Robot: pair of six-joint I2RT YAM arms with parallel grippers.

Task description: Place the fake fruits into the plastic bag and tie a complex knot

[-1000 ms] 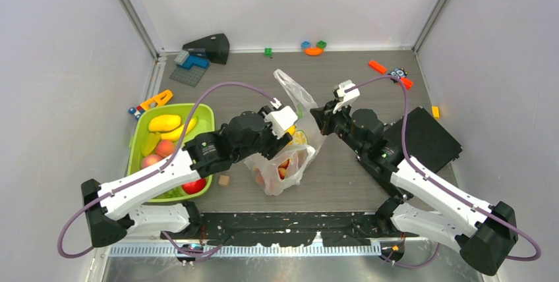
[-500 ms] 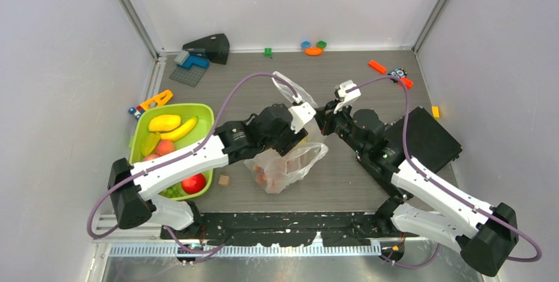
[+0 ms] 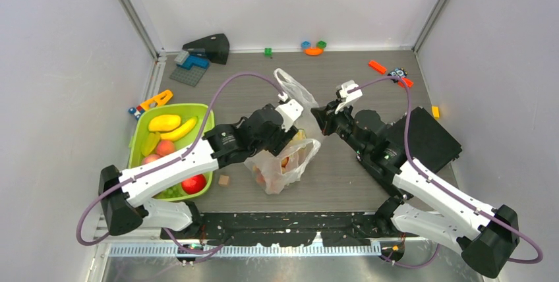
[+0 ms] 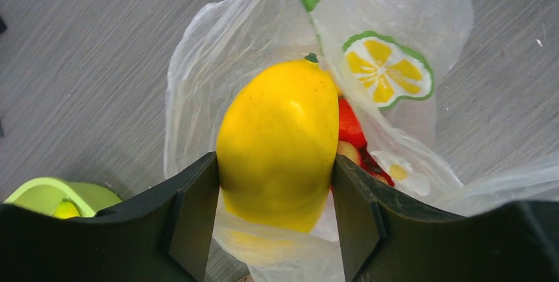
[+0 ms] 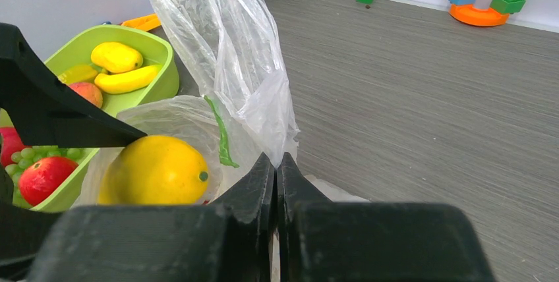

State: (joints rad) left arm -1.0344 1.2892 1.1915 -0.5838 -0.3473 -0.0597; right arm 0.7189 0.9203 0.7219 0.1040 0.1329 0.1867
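The plastic bag [image 3: 283, 167] lies mid-table with red fruits inside, one handle loop [image 3: 290, 84] stretched toward the back. My left gripper [image 3: 293, 132] is shut on a yellow lemon [image 4: 277, 140] and holds it over the bag's open mouth [image 4: 395, 5]. My right gripper [image 3: 318, 116] is shut on the bag's rim [image 5: 264, 111], holding it up; the lemon [image 5: 155, 171] shows just to its left. More fake fruits lie in the lime-green tray [image 3: 205, 116]: a mango [image 3: 165, 122], a banana [image 3: 180, 130], a peach, grapes and a red apple [image 3: 193, 183].
A small wooden cube [image 3: 224, 180] lies between tray and bag. A black box [image 3: 432, 138] sits at the right under my right arm. Toy bricks [image 3: 314, 47], a grey baseplate [image 3: 191, 72] and a black wedge [image 3: 209, 47] lie along the back.
My left gripper swung right over the bag with the lemon, then drew back a little left. The bag's mouth flattened and lifted again. The right gripper has stayed put.
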